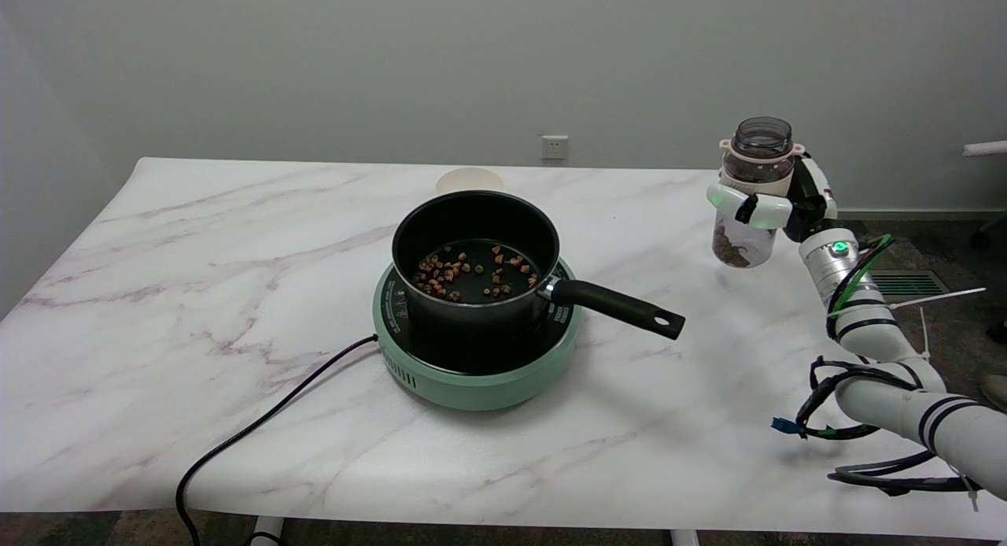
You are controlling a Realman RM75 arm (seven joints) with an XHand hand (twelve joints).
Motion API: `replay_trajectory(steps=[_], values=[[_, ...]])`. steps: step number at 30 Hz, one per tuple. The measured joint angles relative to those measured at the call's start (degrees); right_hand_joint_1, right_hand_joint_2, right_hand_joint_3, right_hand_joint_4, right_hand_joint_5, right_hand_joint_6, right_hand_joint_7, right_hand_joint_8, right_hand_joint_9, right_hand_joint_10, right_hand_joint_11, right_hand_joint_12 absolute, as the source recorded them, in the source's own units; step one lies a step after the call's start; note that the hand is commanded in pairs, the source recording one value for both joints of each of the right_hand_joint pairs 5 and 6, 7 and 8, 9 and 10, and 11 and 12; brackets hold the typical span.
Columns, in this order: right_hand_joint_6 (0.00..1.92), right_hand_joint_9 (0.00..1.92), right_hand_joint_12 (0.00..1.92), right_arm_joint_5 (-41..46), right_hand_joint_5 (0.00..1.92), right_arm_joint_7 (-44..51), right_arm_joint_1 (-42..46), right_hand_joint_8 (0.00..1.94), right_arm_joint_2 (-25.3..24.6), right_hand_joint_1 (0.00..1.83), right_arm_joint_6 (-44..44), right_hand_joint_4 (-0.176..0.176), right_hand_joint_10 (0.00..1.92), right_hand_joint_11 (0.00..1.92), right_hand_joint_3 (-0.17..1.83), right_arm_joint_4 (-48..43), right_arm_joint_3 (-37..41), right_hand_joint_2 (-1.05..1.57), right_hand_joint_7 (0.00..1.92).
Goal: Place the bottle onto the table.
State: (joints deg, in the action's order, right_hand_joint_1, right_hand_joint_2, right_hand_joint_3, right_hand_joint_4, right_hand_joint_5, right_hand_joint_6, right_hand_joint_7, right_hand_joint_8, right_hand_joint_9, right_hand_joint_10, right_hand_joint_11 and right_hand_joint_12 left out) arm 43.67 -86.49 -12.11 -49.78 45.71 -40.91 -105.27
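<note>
Your right hand (775, 204) grips bottle (747, 196) upright, open-mouthed, at pan's (472, 255) three o'clock; base seemingly clear of table (197, 294). Early release, any tilt: bottle topples, contents spill.

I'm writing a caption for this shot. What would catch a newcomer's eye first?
Mid-table, a black pot with brown bits inside sits on a green hotplate. At the table's right edge, the right hand holds an upright, open clear bottle.
</note>
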Motion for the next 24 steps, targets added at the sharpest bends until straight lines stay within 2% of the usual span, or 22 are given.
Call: replay_trajectory(steps=[10,24], values=[[1.92,1.36,1.25,0.4,1.92,0.1,-3.0,1.92,-1.7,1.47,-1.7,0.000,1.36,1.25,0.68,3.4,-0.9,1.18,1.92],[1.92,1.33,1.24,1.1,1.92,0.1,-4.9,1.92,-3.2,1.50,-3.0,0.000,1.33,1.24,0.77,6.3,-1.5,1.10,1.92]])
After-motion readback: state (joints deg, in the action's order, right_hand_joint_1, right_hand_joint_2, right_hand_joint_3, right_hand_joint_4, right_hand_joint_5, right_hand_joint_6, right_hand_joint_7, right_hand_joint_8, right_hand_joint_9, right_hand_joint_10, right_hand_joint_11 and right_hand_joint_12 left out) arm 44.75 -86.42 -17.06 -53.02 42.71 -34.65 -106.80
